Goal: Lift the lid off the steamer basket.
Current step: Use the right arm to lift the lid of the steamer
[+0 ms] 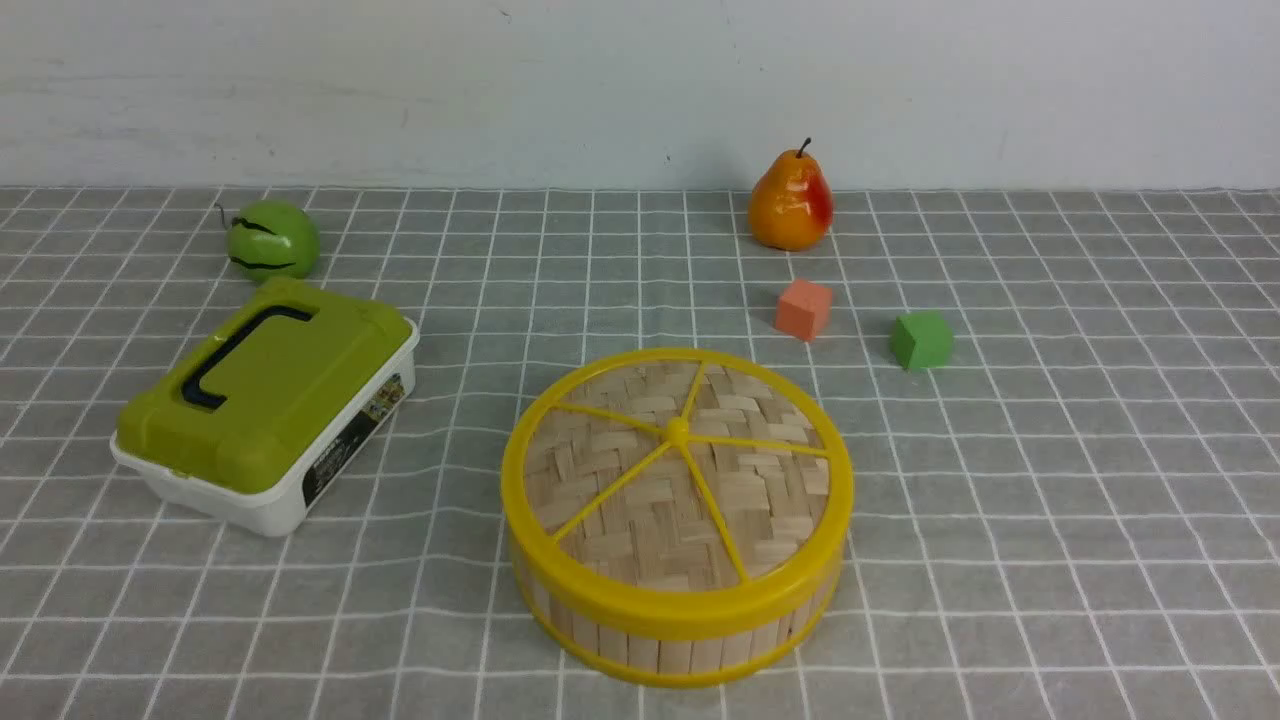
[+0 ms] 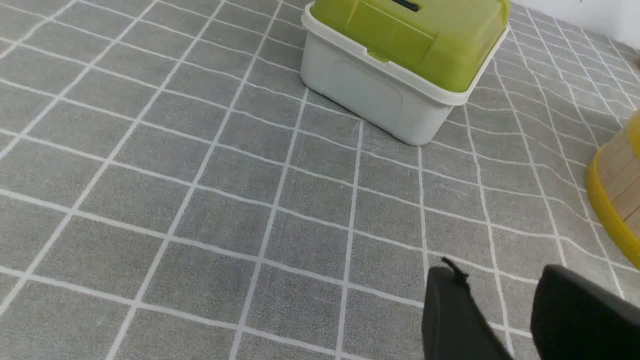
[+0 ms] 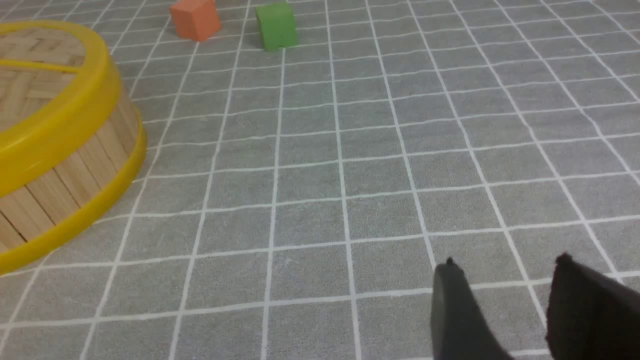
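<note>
The steamer basket (image 1: pixel 680 640) stands on the checked cloth at the front centre, with bamboo-slat walls and yellow rims. The woven lid (image 1: pixel 650 500) with yellow spokes and a small centre knob (image 1: pixel 677 431) lies flat on top of it. Neither arm shows in the front view. My left gripper (image 2: pixel 500 277) is open and empty above bare cloth, with the basket's edge (image 2: pixel 617 185) off to one side. My right gripper (image 3: pixel 505 262) is open and empty above bare cloth, apart from the basket (image 3: pixel 65 170) and its lid (image 3: pixel 30 65).
A white box with an olive-green lid (image 1: pixel 265 400) sits left of the basket, also in the left wrist view (image 2: pixel 400 60). A green ball (image 1: pixel 272 240) lies at the back left. A pear (image 1: pixel 790 200), an orange cube (image 1: pixel 803 308) and a green cube (image 1: pixel 921 339) stand at the back right.
</note>
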`<action>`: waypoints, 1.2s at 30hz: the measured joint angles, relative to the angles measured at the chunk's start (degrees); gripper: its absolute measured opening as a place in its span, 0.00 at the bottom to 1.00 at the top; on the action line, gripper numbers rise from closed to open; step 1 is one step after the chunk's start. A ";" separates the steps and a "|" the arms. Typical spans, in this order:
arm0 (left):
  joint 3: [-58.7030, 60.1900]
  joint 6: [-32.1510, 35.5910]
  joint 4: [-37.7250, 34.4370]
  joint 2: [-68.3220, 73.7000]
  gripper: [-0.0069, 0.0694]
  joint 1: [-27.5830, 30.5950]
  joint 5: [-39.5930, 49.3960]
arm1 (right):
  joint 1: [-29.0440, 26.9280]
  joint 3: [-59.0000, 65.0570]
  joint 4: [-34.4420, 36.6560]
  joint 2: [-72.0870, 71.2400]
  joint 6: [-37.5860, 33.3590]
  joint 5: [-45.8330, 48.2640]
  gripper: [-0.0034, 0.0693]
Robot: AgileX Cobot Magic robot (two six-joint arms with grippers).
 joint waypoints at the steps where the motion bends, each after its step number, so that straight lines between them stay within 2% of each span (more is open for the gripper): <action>1: 0.00 0.00 0.00 0.00 0.40 0.00 0.00 | 0.00 0.00 0.00 0.00 0.00 0.00 0.38; 30: 0.00 0.00 0.00 0.00 0.40 0.00 0.00 | 0.00 0.00 -0.05 0.00 0.00 0.00 0.38; 36: 0.00 0.00 0.00 0.00 0.40 0.00 0.00 | 0.00 0.00 -2.95 0.00 0.00 -0.23 0.38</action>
